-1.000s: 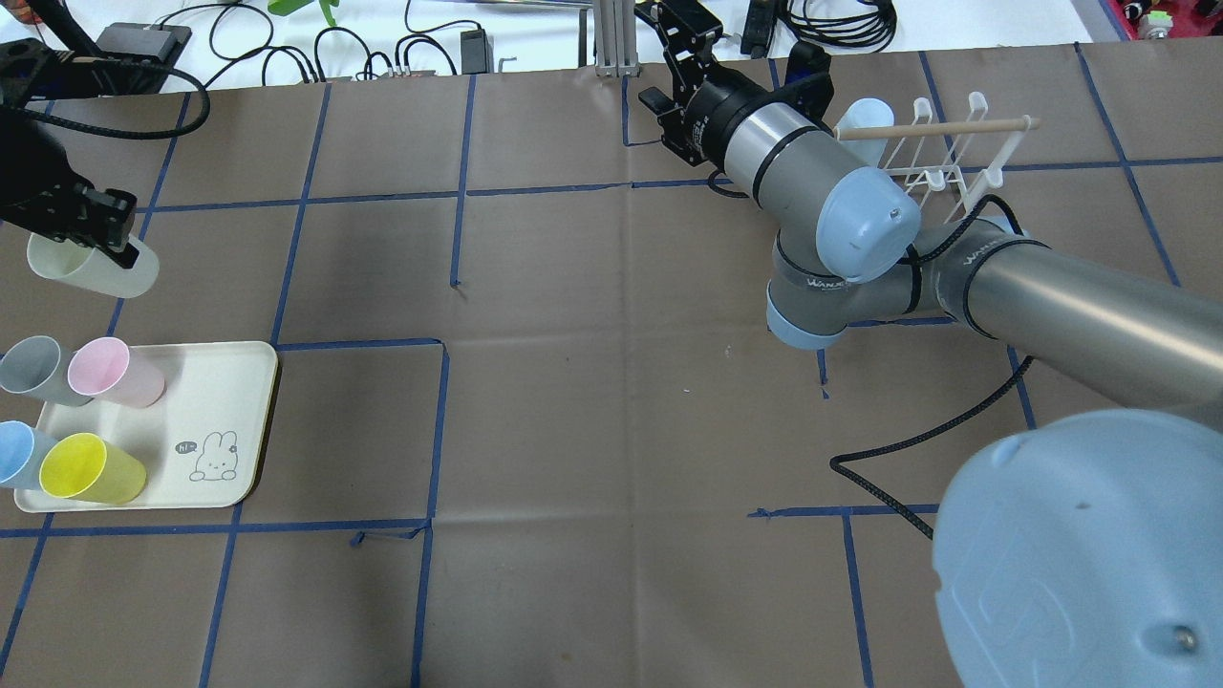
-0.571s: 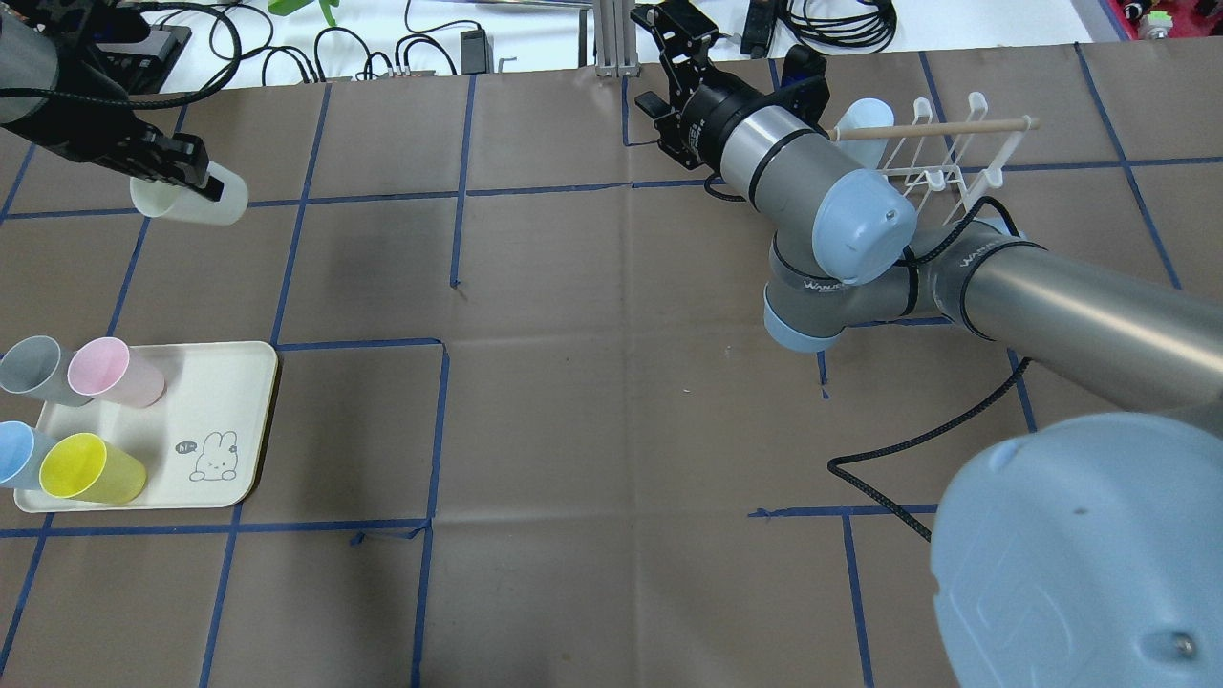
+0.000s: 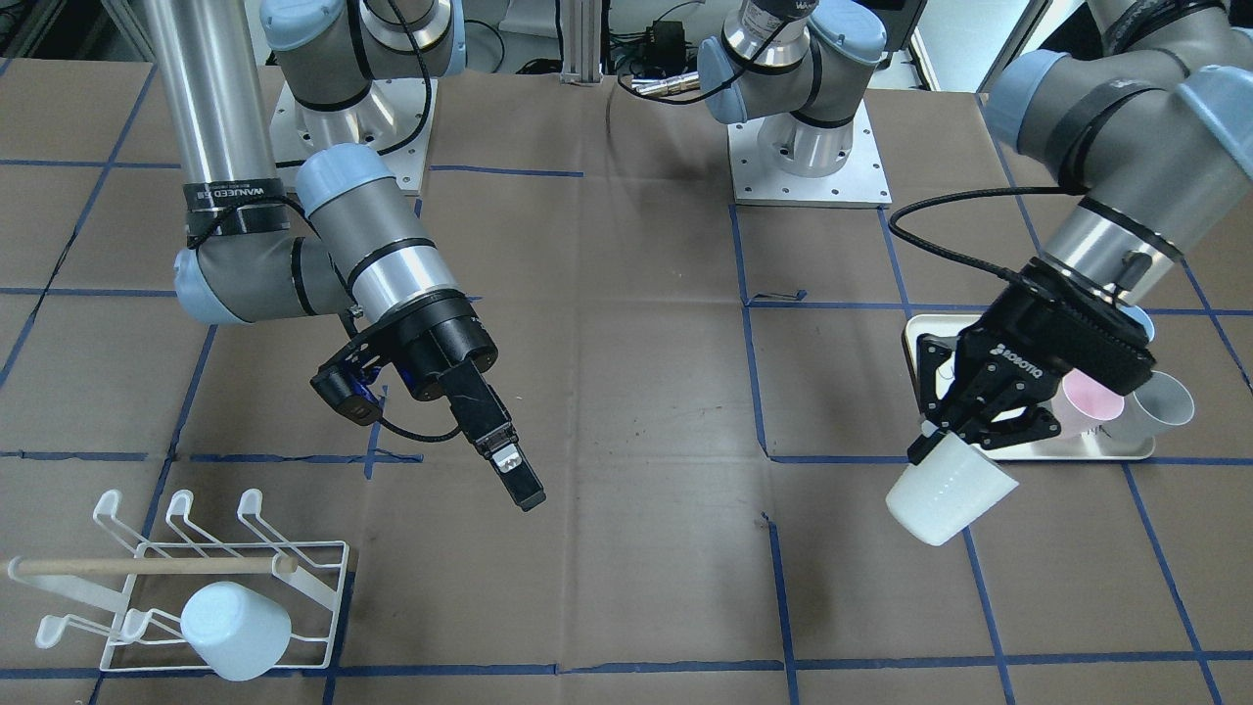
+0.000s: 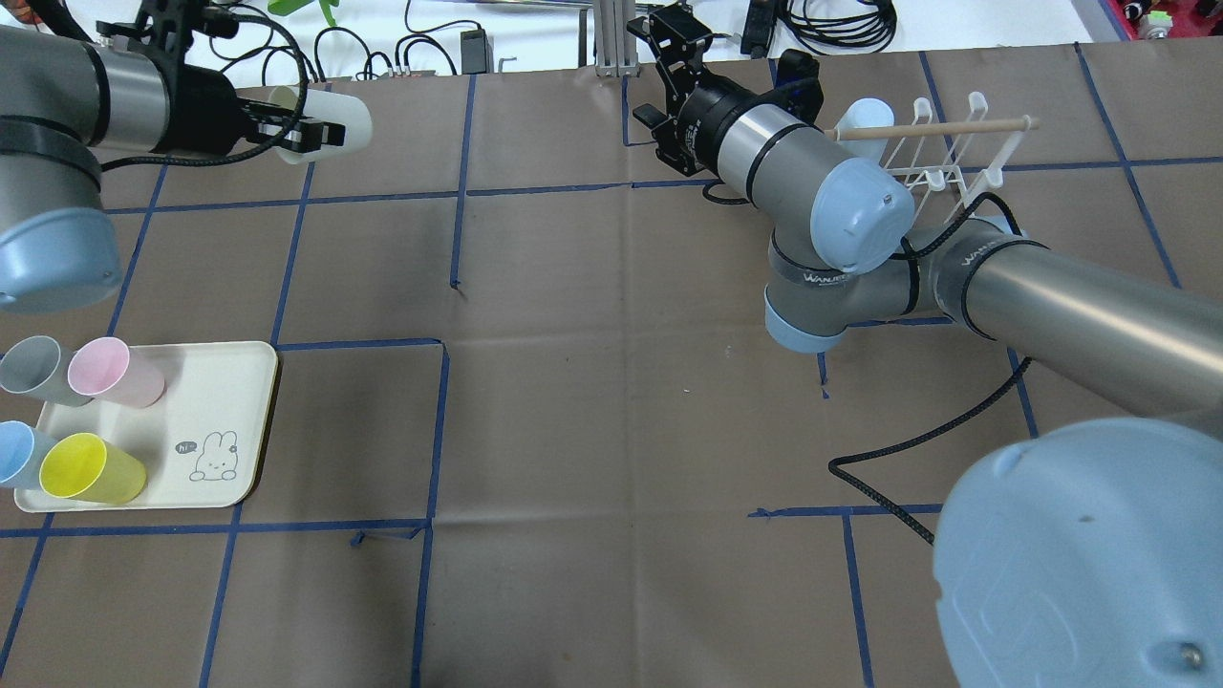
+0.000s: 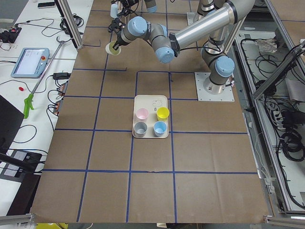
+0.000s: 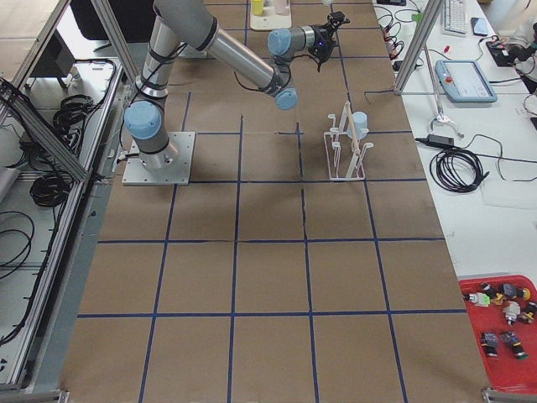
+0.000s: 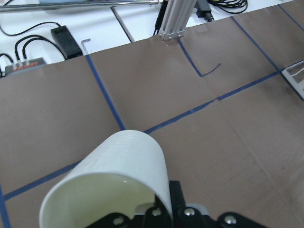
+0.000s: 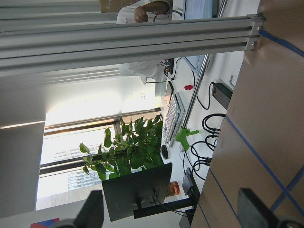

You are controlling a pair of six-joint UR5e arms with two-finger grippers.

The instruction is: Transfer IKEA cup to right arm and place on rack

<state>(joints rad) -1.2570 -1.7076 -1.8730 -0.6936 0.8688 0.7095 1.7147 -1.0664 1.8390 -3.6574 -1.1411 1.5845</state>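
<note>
My left gripper (image 3: 964, 441), the ROBOTIQ claw, is shut on the rim of a cream-white IKEA cup (image 3: 948, 499) and holds it tilted in the air. From overhead, the cup (image 4: 336, 124) hangs near the table's far edge, left of centre. The cup's open mouth (image 7: 114, 183) faces the left wrist camera. My right gripper (image 3: 524, 488) hovers open and empty near the table's far edge, midway across, pointing nearly level, well apart from the cup. Its fingers (image 8: 92, 209) stand wide apart. The white wire rack (image 3: 294, 578) stands at the far right and carries a pale blue cup (image 3: 235, 627).
A cream tray (image 4: 225, 411) at the near left holds grey (image 4: 29, 368), pink (image 4: 110, 371), blue (image 4: 19, 454) and yellow (image 4: 86, 468) cups. Cables and an aluminium post (image 4: 611, 38) lie beyond the far edge. A black cable (image 4: 908, 440) trails from the right arm.
My left arm has carried the cream cup away from the tray, toward the far edge and rightward. The right arm has barely shifted.
</note>
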